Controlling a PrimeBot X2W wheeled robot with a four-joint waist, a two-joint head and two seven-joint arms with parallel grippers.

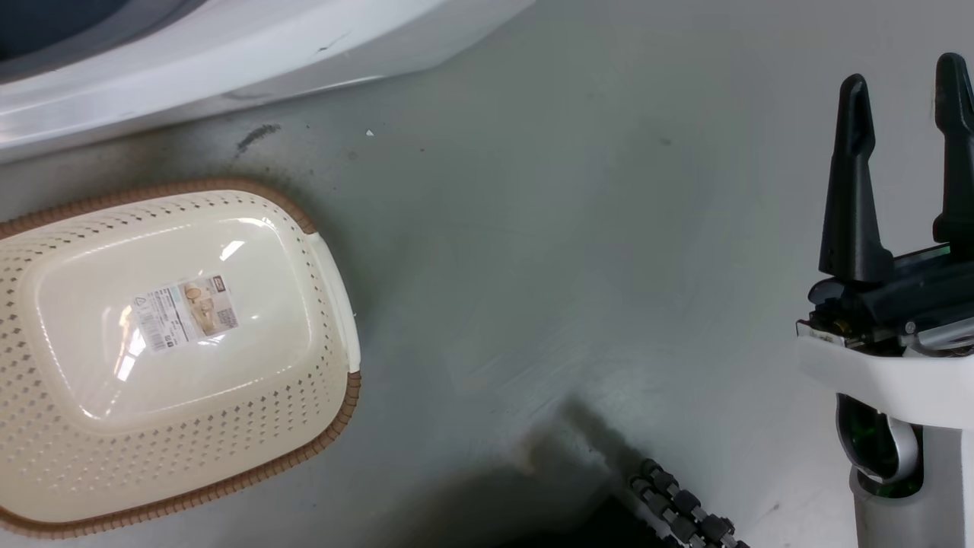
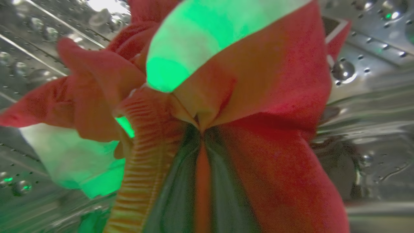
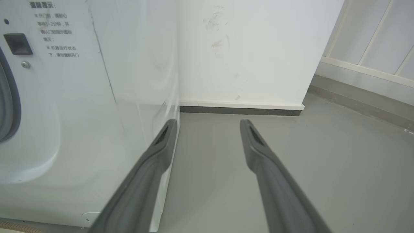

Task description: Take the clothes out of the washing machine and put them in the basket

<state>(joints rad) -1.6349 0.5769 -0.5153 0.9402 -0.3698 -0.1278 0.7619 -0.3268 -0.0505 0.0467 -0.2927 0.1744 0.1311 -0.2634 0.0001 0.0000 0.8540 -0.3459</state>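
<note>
Inside the washing machine's steel drum [image 2: 372,42], my left gripper [image 2: 200,136] is shut on the clothes [image 2: 275,97], a bunch of red fabric with a pale band lit green that is pinched between its two dark fingers. The cream basket [image 1: 335,304] with its brown rim stands on the grey floor at the left of the head view, holding nothing but a paper label [image 1: 186,312]. The washing machine [image 1: 228,53] runs along the top left there, and its white front [image 3: 81,113] appears in the right wrist view. My right gripper [image 1: 905,91] [image 3: 208,124] hangs open over the floor, holding nothing.
A white wall [image 3: 245,55] with a dark skirting strip stands just right of the machine. Grey floor [image 1: 571,266] stretches between the basket and my right arm. A black ribbed cable chain [image 1: 685,506] lies at the bottom of the head view.
</note>
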